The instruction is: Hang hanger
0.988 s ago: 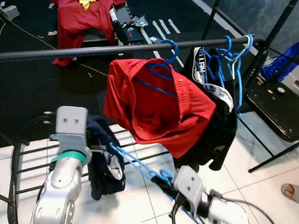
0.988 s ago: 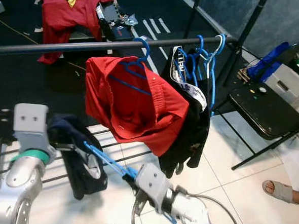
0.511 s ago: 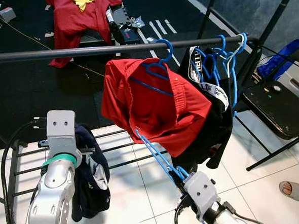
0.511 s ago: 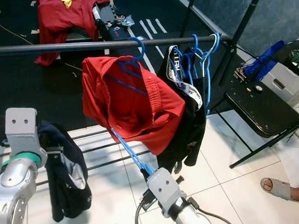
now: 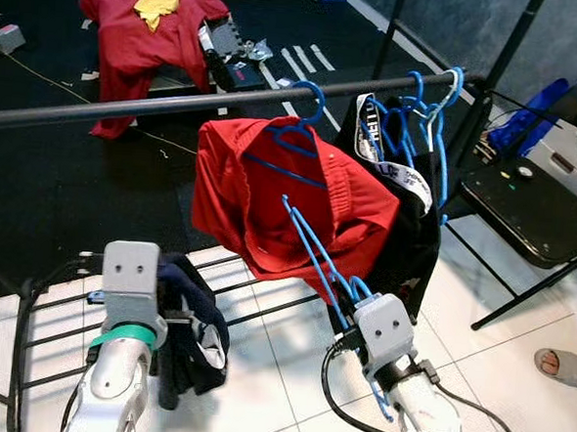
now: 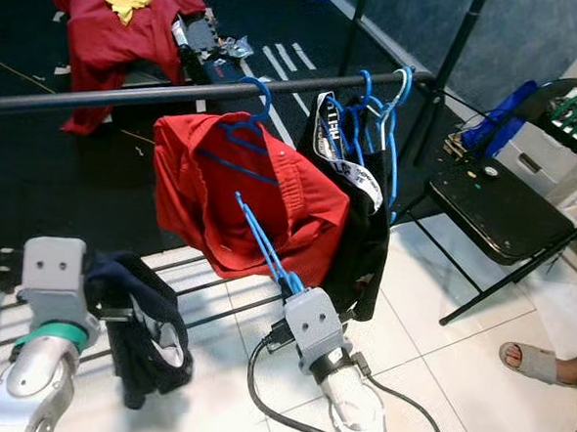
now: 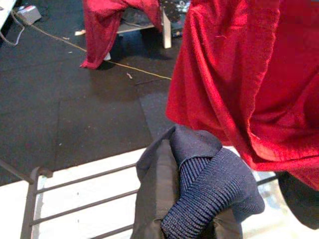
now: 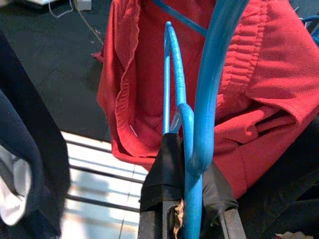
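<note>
Black rail (image 5: 128, 108) carries red garment (image 5: 279, 211), blue hangers (image 5: 427, 112).

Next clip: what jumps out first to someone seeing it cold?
The red garment on a blue hanger, hung mid-rail, draws the eye first. In front of it the right gripper holds up an empty blue hanger, while the left gripper grips a dark navy garment lower left. More red clothes lie heaped at the back.
</note>
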